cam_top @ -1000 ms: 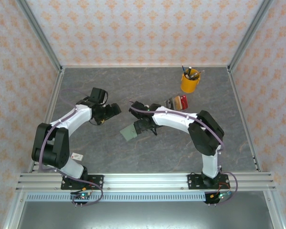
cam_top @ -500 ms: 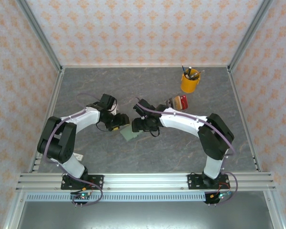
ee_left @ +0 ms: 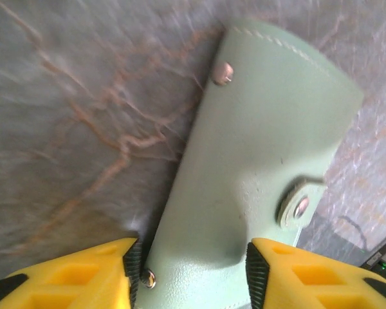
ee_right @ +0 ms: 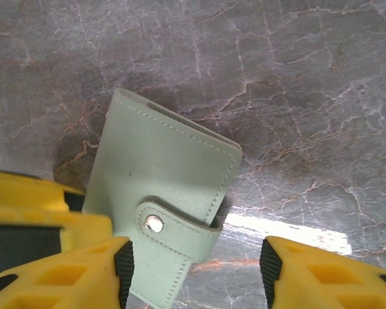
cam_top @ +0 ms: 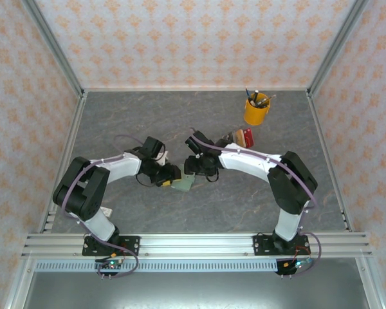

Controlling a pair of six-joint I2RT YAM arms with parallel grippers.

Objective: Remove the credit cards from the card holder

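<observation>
Mint-green leather card holder (cam_top: 183,183), strap snapped down, sits near the middle of the grey marbled worktop (cam_top: 148,122). The left tool (ee_left: 190,273) pinches one end, black pads pressed on both edges. The right tool (ee_right: 193,270) stands spread over the strap end, one finger alongside, the other apart.

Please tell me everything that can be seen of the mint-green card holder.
The card holder is a pale mint-green wallet, leather-like, with stitched edges and rounded corners. It is folded shut; a strap with a metal snap wraps over one edge. It lies on the grey marbled table, its end between the yellow fingers of the left gripper; whether they press it is unclear.
</observation>
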